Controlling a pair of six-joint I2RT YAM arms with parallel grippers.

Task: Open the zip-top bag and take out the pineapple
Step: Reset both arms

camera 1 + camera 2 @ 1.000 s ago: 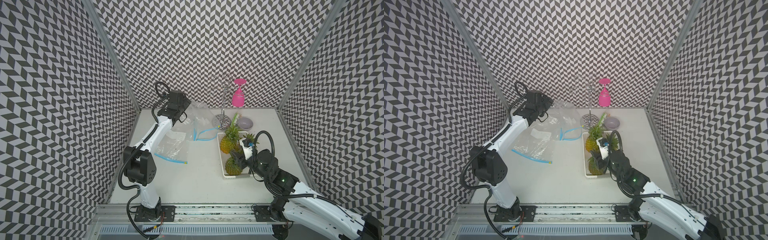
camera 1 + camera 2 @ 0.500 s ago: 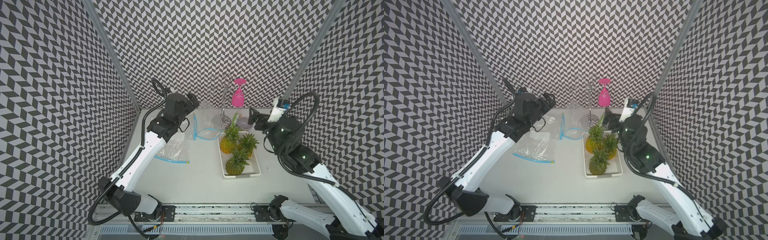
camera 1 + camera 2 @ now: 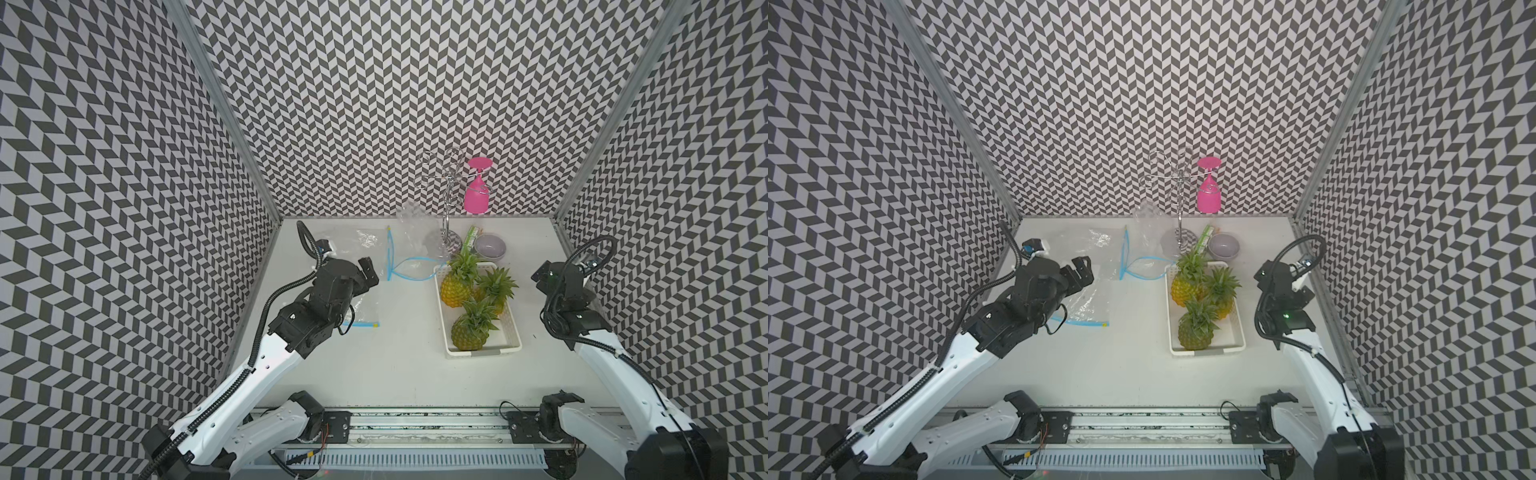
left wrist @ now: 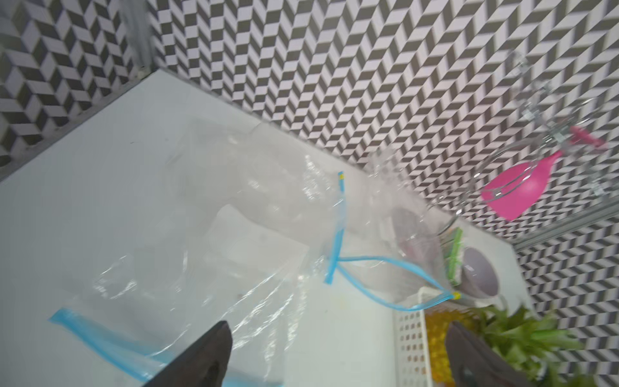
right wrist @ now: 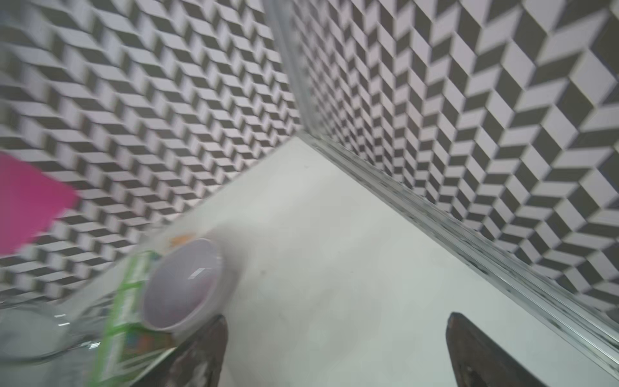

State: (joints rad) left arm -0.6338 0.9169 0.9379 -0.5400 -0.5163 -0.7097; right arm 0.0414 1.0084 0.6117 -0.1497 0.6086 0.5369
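Left gripper (image 4: 338,355), jaws wide and empty, poised over a flat bag (image 3: 368,311). Right gripper (image 5: 335,351), equally wide and empty, near the grey bowl (image 5: 187,284). The opened zip-top bag (image 3: 413,245), mouth gaping, rests on the table just beside the white basket (image 3: 513,332), which holds three pineapples (image 3: 469,336).

Bright, diffuse light; I see only soft shadows on the desk (image 3: 395,365) in both top views. Walls (image 3: 374,104) bow at frame edges. Both wrist views are smeared, right worst.
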